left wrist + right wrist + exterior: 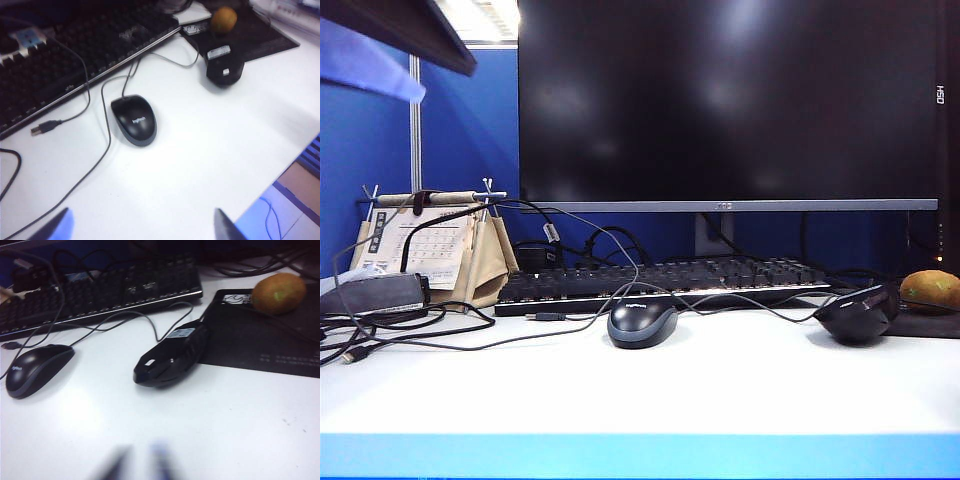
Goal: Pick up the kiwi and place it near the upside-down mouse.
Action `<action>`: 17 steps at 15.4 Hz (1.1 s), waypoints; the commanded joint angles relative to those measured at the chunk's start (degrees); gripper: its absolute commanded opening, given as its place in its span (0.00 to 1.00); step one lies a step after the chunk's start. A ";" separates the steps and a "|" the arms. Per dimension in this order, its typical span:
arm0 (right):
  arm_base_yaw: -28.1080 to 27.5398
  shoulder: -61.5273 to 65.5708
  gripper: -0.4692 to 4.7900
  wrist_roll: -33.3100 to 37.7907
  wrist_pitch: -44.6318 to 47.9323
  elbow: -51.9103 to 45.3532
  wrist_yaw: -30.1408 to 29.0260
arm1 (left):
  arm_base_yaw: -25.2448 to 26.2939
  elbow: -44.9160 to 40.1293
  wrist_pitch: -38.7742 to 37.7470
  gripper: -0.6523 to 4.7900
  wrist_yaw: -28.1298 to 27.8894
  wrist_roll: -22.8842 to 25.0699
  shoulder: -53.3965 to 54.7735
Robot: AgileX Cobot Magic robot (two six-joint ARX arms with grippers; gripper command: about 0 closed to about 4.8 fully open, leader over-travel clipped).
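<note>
White tabletop (650,390) with a pale blue front edge fills the near ground, bare there. Both grippers hang above it. The left gripper (137,227) shows two fingertips set wide apart at the edge of its wrist view, spread and holding nothing. The right gripper (137,465) shows as two blurred dark tips close together with a narrow gap; whether it is fully pressed together I cannot tell, and nothing sits between the tips.

Two mice lie farther back. One is a domed dark blue-grey mouse (642,322) near the middle, upright, cord running to the rear. The other, the upside-down mouse (858,315), is glossy black and angular, lying belly up to the right, its rear end overlapping the edge of a black mouse pad (260,347).

One kiwi (931,290) rests on that pad, beyond the upside-down mouse, near it but not touching.

One black keyboard (660,283) stretches behind the mice, with loose cables across and before it. One desk calendar (435,250) stands at the left. One large dark monitor (730,100) rises at the back, against a blue partition wall (470,130).
</note>
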 commanded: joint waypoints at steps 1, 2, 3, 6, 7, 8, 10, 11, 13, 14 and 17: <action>0.04 -0.09 0.70 -1.64 0.76 2.60 2.91 | 0.07 0.24 1.84 0.77 0.28 0.02 0.37; 0.04 -0.07 0.70 -3.23 1.75 4.02 4.66 | 0.07 0.24 1.64 0.77 0.28 0.02 0.37; -0.04 0.00 0.69 -6.82 4.66 6.34 7.98 | 0.07 0.24 1.46 0.77 0.28 0.04 0.39; -1.79 6.34 0.69 -12.39 16.74 14.67 13.94 | 0.04 0.24 1.51 0.77 4.00 0.02 0.39; -2.78 9.60 0.69 -13.99 16.63 17.84 13.99 | 0.04 0.24 1.51 0.77 4.90 0.00 0.39; -4.28 13.92 0.69 -17.75 16.68 21.75 13.88 | 0.04 0.24 1.51 0.77 5.86 -0.04 0.39; -10.84 27.43 0.69 -26.93 16.70 33.20 9.18 | 0.04 0.24 1.49 0.77 7.78 -1.57 0.37; -14.73 32.15 0.69 -26.18 16.66 37.13 5.88 | 0.02 0.24 1.44 0.77 8.33 -2.38 0.37; -30.05 48.22 0.69 -6.38 8.94 49.70 -4.66 | 0.02 0.24 0.52 0.77 10.16 -4.15 0.37; -34.84 55.25 0.73 0.00 5.18 54.16 -13.90 | 0.04 0.24 -0.61 0.77 10.16 -4.87 0.37; -37.00 71.49 0.92 9.29 3.85 61.13 -24.61 | 0.02 0.24 -5.27 0.77 10.36 -5.01 0.35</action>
